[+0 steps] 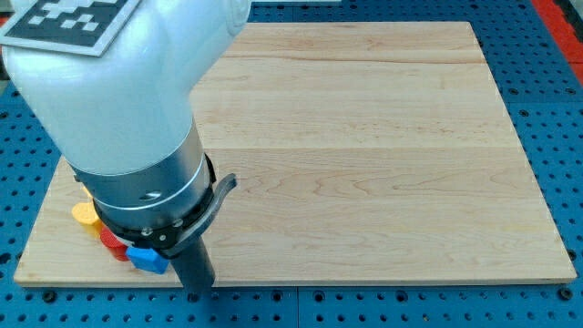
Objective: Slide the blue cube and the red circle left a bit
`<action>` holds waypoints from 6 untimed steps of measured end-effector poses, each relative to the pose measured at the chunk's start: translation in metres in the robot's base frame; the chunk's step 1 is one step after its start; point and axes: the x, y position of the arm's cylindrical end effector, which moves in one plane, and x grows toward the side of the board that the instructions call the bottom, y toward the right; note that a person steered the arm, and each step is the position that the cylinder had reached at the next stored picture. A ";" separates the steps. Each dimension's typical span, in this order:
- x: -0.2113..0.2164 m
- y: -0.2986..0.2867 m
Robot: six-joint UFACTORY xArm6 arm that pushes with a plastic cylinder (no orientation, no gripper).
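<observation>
Overhead, you are looking at one large pale wooden board (pixel 364 155) that fills most of the view and lies on a blue perforated table top (pixel 556 109) showing around its edges. Next in size is the single white arm (pixel 118 82), which comes in from the view's top left, carries a black-and-white marker plate on its upper face, and narrows through a silver and black collar to one straight dark rod. You can follow that rod down to my tip (pixel 198 290), which sits right at the board's bottom edge, towards the view's bottom left; it has no fingers, so nothing spreads or pinches.

You can count at least four small blocks, all bunched at the board's bottom-left corner and partly hidden under the arm's collar. One blue cube (pixel 148 260) lies just to the left of my tip, very close to the rod; whether they touch you cannot tell. One red block (pixel 113 242), its shape too covered to make out, sits against the blue cube's upper-left side. One yellow block (pixel 85 214), also too covered to name by shape, lies just up and left of the red one, nearest the board's left edge, and a bit of another yellow one shows above it.
</observation>
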 end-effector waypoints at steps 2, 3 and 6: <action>-0.003 -0.027; -0.009 -0.027; -0.009 -0.017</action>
